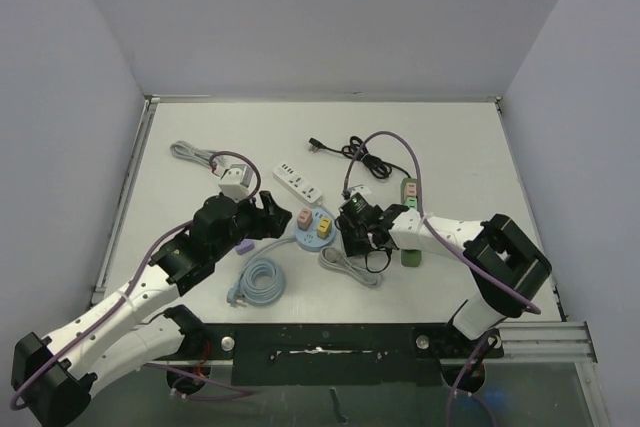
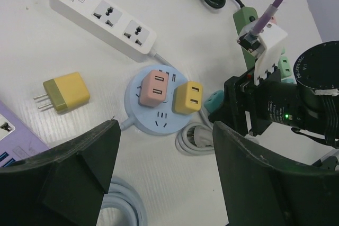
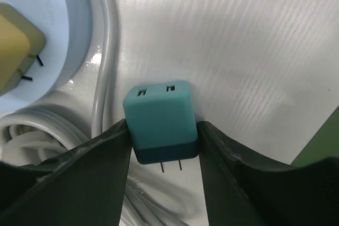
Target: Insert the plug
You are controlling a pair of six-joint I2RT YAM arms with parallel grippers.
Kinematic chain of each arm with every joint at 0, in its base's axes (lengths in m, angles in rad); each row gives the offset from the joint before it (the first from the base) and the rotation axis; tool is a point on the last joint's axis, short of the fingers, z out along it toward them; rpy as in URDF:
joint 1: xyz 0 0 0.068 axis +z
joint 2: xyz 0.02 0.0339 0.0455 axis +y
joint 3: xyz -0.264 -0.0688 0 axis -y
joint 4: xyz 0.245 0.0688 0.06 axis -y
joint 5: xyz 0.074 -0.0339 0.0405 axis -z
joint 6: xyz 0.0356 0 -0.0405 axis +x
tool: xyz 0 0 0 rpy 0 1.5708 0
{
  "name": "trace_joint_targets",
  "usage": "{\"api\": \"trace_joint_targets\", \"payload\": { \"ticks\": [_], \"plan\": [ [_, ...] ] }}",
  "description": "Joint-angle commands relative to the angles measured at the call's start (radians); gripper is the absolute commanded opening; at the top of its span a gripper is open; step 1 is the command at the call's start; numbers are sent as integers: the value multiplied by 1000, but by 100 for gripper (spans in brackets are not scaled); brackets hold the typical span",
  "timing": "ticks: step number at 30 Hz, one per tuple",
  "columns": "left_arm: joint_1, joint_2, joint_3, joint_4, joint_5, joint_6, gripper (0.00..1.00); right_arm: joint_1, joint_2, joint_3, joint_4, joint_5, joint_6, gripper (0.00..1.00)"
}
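A teal two-prong plug [image 3: 161, 120] sits between the fingers of my right gripper [image 3: 162, 146], which is closing on its two sides, prongs pointing back toward the wrist. It rests on the white table beside the round blue socket hub [image 3: 63, 25]. In the top view the right gripper [image 1: 362, 232] is at the hub's [image 1: 312, 237] right edge. The hub holds a pink plug [image 2: 153, 88] and a yellow plug [image 2: 188, 97]. My left gripper [image 2: 165, 125] hovers open and empty at the hub's near-left side.
A yellow-olive plug [image 2: 66, 92] lies loose left of the hub. Behind it sits a white power strip [image 2: 103, 17]. A grey coiled cord [image 1: 350, 267] lies under the right gripper, a blue coiled cable [image 1: 260, 280] near the front, and a black cable [image 1: 365, 159] at the back.
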Motion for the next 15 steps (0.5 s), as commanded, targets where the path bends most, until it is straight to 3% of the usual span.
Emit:
{"api": "trace_joint_targets", "payload": {
  "ticks": [1, 6, 10, 15],
  "plan": [
    [11, 7, 25, 62, 25, 11, 69, -1, 22, 76, -26, 58, -31, 47],
    [26, 11, 24, 74, 64, 12, 71, 3, -7, 86, 7, 113, -73, 33],
    [47, 27, 31, 95, 124, 1, 80, 16, -109, 70, 84, 149, -127, 30],
    [74, 47, 67, 102, 217, -37, 87, 20, -298, -22, 271, 30, -263, 29]
  ]
}}
